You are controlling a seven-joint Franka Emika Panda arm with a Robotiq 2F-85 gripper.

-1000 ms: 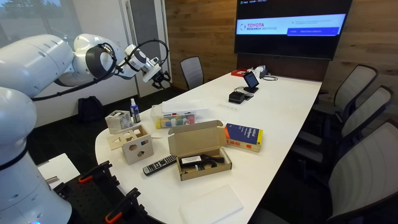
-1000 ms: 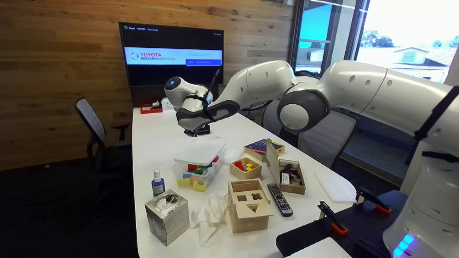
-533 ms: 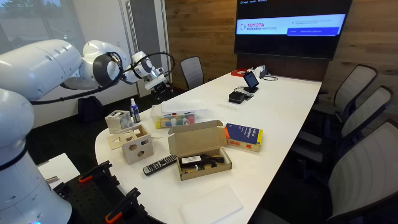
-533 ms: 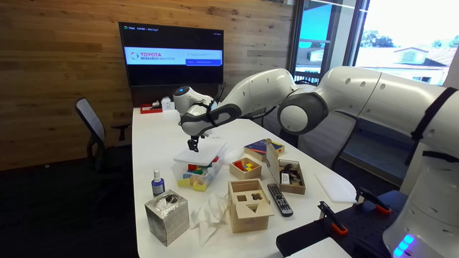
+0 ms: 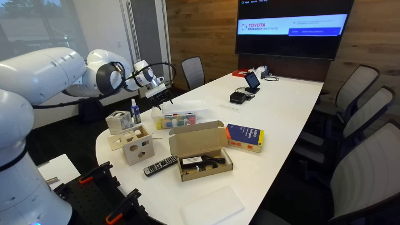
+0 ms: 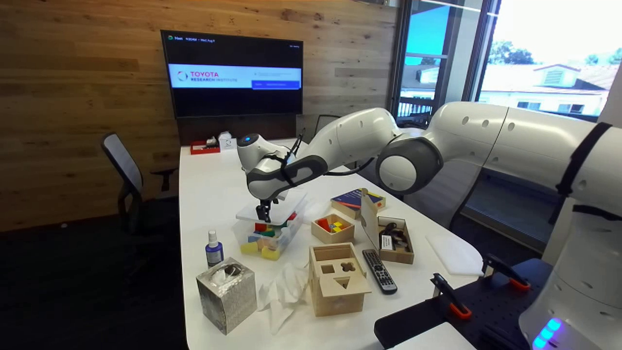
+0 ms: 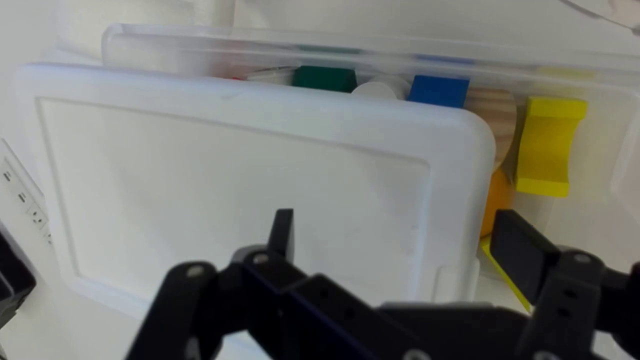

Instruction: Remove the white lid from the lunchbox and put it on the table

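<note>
White, round-cornered lid [image 7: 225, 190] sits kinda crooked on the clear plastic lunchbox [image 6: 291, 236], chunky coloured blocks [image 7: 440, 91] inside, near the table [image 6: 209, 194] edge; gripper [image 7: 397, 227] over it, fingers [image 7: 520, 250] spread wide.

The white lid [image 7: 225, 175] lies askew atop the clear lunchbox [image 6: 290, 237] on the table [image 5: 281, 109].

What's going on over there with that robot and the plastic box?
A robot arm has its open gripper at one end of a white lid, apparently about to grip it. The lid lies askew on a clear plastic box, leaving some coloured blocks inside uncovered. It isn't gripped or set on the table yet.
</note>
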